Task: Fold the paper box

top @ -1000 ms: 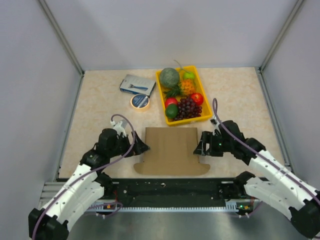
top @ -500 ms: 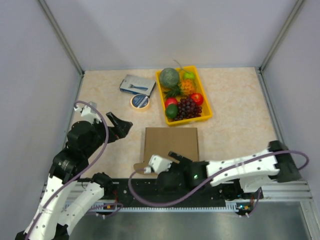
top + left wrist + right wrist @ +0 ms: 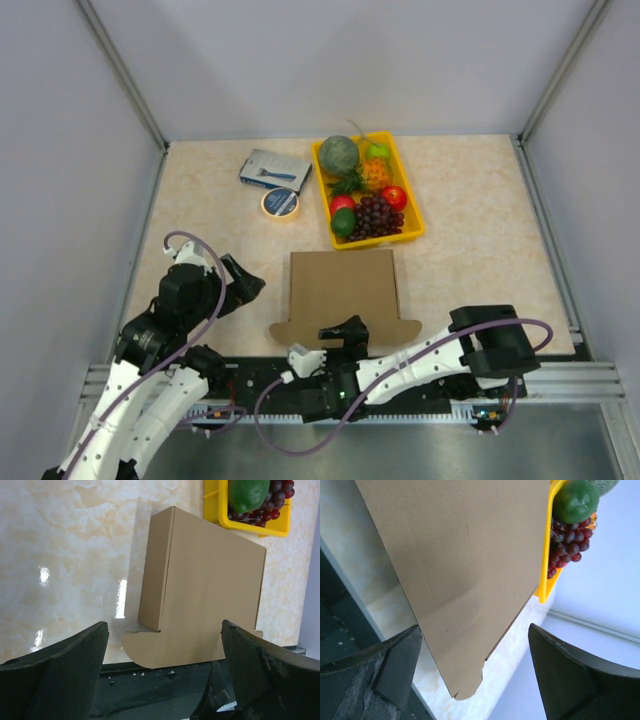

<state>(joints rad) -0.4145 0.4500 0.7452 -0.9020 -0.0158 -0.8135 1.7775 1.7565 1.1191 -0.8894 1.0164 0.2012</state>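
The paper box is plain brown cardboard, lying closed and flat near the table's front edge. Its front flap with rounded tabs points toward the arms. My left gripper hangs open just left of the box, apart from it. In the left wrist view the paper box lies ahead of the left gripper, which holds nothing. My right gripper stands open over the front flap, its arm folded across the near edge. The right wrist view shows the paper box below the right gripper, with the fingers spread wide of it.
A yellow fruit tray with plastic fruit stands just behind the box. A blue-grey packet and a tape roll lie at the back left. A black rail runs along the near edge. Walls close in both sides.
Both grippers have left the box's left and right sides. The left arm drew back to the left. The right arm swung down across the near edge to the front flap.
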